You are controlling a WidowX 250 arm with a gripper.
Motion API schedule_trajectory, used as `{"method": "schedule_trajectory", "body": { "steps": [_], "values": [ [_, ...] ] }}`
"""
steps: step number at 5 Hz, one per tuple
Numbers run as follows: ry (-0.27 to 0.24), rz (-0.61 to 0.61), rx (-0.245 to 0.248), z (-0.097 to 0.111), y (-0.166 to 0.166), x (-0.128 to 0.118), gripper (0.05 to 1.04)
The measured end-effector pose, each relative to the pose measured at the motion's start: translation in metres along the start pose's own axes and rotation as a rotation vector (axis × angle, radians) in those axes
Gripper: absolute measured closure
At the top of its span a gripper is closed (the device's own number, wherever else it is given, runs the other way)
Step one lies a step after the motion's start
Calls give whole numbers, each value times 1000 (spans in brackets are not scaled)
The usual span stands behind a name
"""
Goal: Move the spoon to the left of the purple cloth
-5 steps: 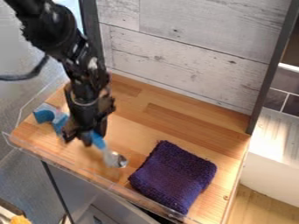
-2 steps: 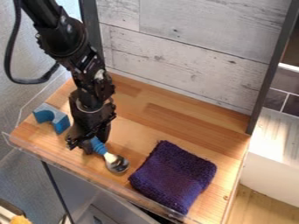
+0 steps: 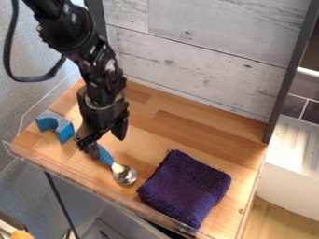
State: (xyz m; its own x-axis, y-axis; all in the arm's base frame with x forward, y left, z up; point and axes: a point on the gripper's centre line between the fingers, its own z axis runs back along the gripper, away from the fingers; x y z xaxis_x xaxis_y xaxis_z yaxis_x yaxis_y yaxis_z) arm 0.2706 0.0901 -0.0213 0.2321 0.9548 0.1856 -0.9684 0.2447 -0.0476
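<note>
Camera view: the end effector (image 3: pixel 105 140) is open; the spoon (image 3: pixel 111 161) lies on the counter (image 3: pixel 205 144) at ten o'clock from the purple cloth (image 3: pixel 185 188). Caution: one fingertip (image 3: pixel 92 149) sits against or beside the handle (image 3: pixel 105 153), so sideways withdrawal could drag or rotate the spoon

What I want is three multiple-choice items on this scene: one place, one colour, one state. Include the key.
1. Where does the spoon lie?
A) On the purple cloth
B) Left of the purple cloth
C) Right of the purple cloth

2. What colour is the spoon's handle?
A) Red
B) Yellow
C) Blue

3. How is the hand?
A) Open
B) Shut

1: B, the spoon's bowl sits on bare wood just left of the cloth.
2: C, the handle shows blue below the hand.
3: A, its two fingers stand well apart.
</note>
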Motion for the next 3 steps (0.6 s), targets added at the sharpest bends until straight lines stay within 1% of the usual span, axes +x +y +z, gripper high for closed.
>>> {"method": "schedule_trajectory", "body": {
  "steps": [1, 2, 3],
  "values": [
    [-30, -31, -13, 23, -14, 1, 83],
    [-73, -48, -26, 54, -24, 2, 83],
    [-88, -57, 5, 64, -27, -2, 83]
  ]
}}
